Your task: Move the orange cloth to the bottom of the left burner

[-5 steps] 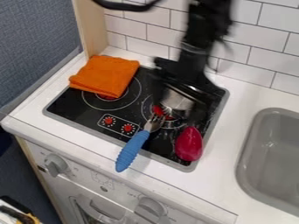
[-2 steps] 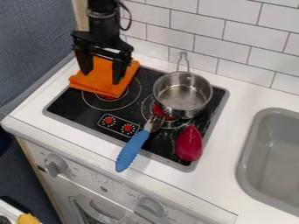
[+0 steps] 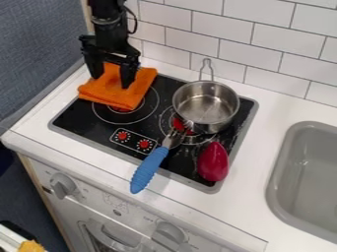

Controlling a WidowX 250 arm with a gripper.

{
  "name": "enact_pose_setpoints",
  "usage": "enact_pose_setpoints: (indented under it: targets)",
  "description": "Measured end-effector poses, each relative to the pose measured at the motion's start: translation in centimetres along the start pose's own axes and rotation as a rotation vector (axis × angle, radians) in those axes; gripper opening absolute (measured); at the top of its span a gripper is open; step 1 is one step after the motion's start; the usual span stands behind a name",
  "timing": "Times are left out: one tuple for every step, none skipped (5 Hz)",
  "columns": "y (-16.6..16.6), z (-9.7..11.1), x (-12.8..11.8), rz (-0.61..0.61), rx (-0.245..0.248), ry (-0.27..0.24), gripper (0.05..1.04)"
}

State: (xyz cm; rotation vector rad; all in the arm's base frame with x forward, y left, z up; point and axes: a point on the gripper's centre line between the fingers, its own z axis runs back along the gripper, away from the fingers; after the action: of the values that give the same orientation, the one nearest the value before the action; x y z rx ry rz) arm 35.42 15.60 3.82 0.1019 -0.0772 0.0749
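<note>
The black gripper (image 3: 111, 82) hangs over the upper part of the orange cloth, open, with one finger on each side and cloth visible between them. The orange cloth (image 3: 117, 92) lies folded at the upper left of the black stove, partly on the white counter and partly over the back of the left burner (image 3: 123, 118). The front of the burner's ring shows below the cloth. Whether the fingertips touch the cloth, I cannot tell.
A metal pot (image 3: 205, 106) stands on the right burner, its handle toward the tiled wall. A fork with a blue handle (image 3: 149, 169) and a dark red object (image 3: 213, 162) lie in front of it. The grey sink (image 3: 309, 172) is at the right.
From over the pot, the gripper has swung left to the cloth, then shifted slightly further left and toward the wall. Cloth, pot, fork and red object stay where they were.
</note>
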Motion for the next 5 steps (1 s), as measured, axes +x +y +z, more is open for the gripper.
enact_pose_setpoints:
  targets:
    - [0.1, -1.1, 1.7, -0.029, -0.027, -0.005, 1.001]
    - [-0.2, -2.1, 3.1, -0.051, -0.055, 0.005, 1.001]
    - [-1.1, -2.6, 3.7, -0.074, -0.076, 0.021, 1.001]
    - [-1.6, -3.1, 3.1, -0.101, -0.075, 0.048, 1.001]
    - [-2.1, -3.0, 1.4, -0.116, -0.074, 0.038, 0.999]
